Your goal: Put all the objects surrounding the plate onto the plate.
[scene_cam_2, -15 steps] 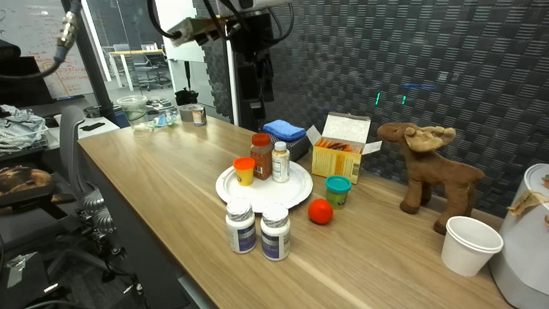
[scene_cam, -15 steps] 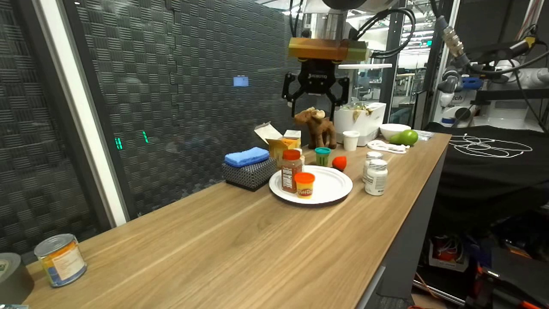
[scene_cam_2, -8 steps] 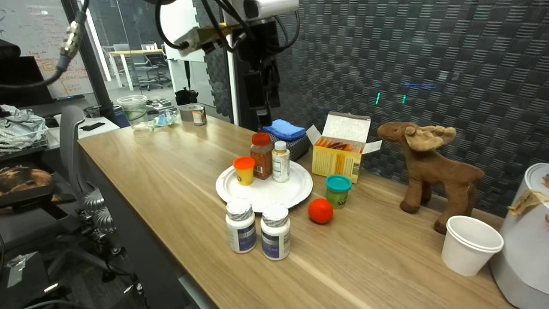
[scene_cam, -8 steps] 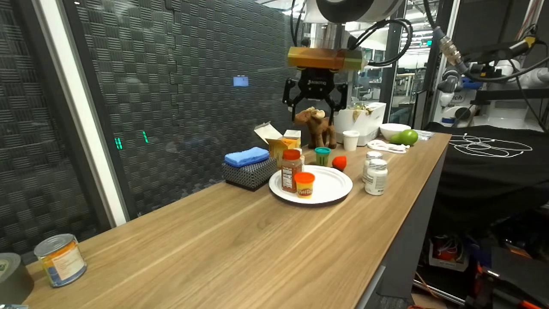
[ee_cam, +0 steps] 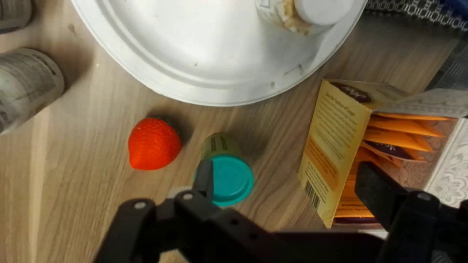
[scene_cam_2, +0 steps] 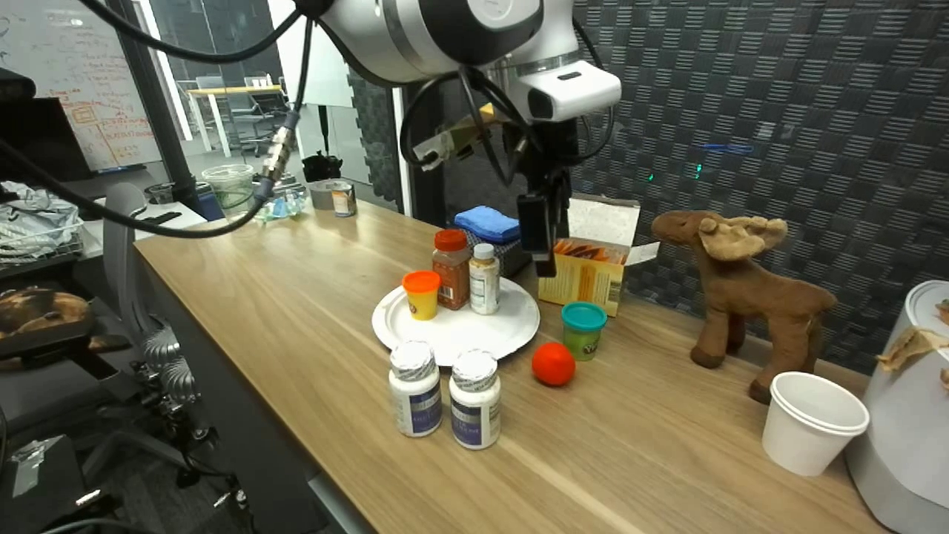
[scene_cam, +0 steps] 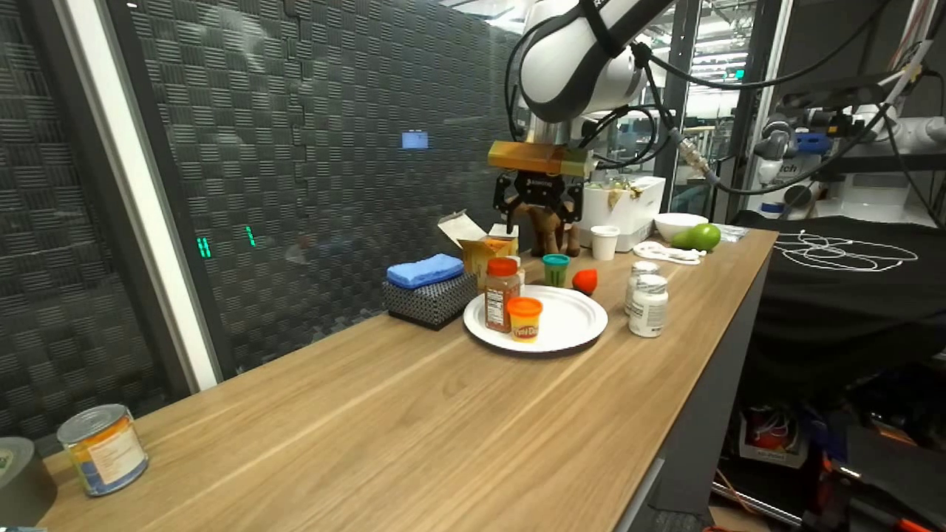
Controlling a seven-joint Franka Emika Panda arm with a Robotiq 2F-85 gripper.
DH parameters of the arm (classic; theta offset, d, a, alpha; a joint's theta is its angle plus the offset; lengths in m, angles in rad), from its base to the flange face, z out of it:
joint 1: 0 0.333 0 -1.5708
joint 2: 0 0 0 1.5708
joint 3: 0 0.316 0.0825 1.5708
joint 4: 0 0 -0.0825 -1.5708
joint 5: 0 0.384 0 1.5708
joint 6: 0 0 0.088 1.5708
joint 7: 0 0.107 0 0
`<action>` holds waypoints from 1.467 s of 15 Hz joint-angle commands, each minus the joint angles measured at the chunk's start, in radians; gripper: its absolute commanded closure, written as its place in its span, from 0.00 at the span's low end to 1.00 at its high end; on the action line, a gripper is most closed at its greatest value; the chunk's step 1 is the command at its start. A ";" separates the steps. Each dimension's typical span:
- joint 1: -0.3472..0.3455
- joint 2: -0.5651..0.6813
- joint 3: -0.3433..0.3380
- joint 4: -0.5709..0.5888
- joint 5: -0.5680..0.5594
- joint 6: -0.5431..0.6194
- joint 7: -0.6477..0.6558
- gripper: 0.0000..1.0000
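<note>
On the white plate stand a brown jar with a red lid, a short orange-lidded yellow tub and a white-capped bottle. Around the plate on the table are two white bottles, one beside the other, a red strawberry and a green tub with a teal lid. My gripper is open and holds nothing. In the wrist view one finger overlaps the teal lid and the other hangs over the yellow carton; both seem well above the table.
The open yellow carton stands close to the gripper, behind the teal-lidded tub. A blue cloth on a dark box is beside the plate. Farther along are a toy moose, paper cups and a white container. A wall runs along the back.
The open gripper has come down and shifted toward the yellow carton and the teal-lidded tub. Objects on and around the plate stay put.
</note>
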State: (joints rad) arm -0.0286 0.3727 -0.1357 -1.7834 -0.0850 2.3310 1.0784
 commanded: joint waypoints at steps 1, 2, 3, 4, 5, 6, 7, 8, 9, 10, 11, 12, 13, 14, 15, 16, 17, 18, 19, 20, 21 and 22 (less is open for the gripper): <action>-0.008 0.024 -0.024 0.060 0.050 -0.001 0.040 0.00; -0.012 0.024 -0.031 0.062 0.061 0.004 0.054 0.00; -0.016 0.027 -0.040 0.065 0.067 0.007 0.071 0.00; -0.021 0.032 -0.049 0.071 0.071 0.010 0.089 0.00; -0.030 0.043 -0.053 0.079 0.084 0.010 0.095 0.00; -0.039 0.052 -0.054 0.086 0.098 0.004 0.097 0.00; -0.045 0.061 -0.056 0.091 0.108 0.006 0.101 0.00; -0.050 0.073 -0.059 0.097 0.111 0.008 0.107 0.00; -0.056 0.083 -0.057 0.102 0.123 0.001 0.106 0.00; -0.061 0.093 -0.056 0.107 0.132 -0.001 0.107 0.00; -0.063 0.104 -0.055 0.111 0.138 -0.007 0.107 0.00; -0.065 0.112 -0.054 0.115 0.145 -0.010 0.105 0.00; -0.065 0.119 -0.055 0.116 0.146 -0.012 0.109 0.00; -0.064 0.126 -0.056 0.119 0.148 -0.014 0.113 0.00; -0.066 0.130 -0.054 0.121 0.155 -0.018 0.114 0.00; -0.067 0.134 -0.053 0.123 0.162 -0.019 0.115 0.00; -0.067 0.136 -0.053 0.123 0.165 -0.022 0.116 0.00; -0.067 0.137 -0.053 0.123 0.168 -0.024 0.117 0.00; -0.065 0.137 -0.055 0.121 0.167 -0.027 0.123 0.00; -0.065 0.136 -0.056 0.119 0.169 -0.028 0.125 0.00; -0.065 0.138 -0.056 0.120 0.170 -0.032 0.127 0.00; -0.067 0.143 -0.055 0.124 0.172 -0.037 0.130 0.00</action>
State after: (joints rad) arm -0.0932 0.4978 -0.1883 -1.6991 0.0630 2.3230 1.1954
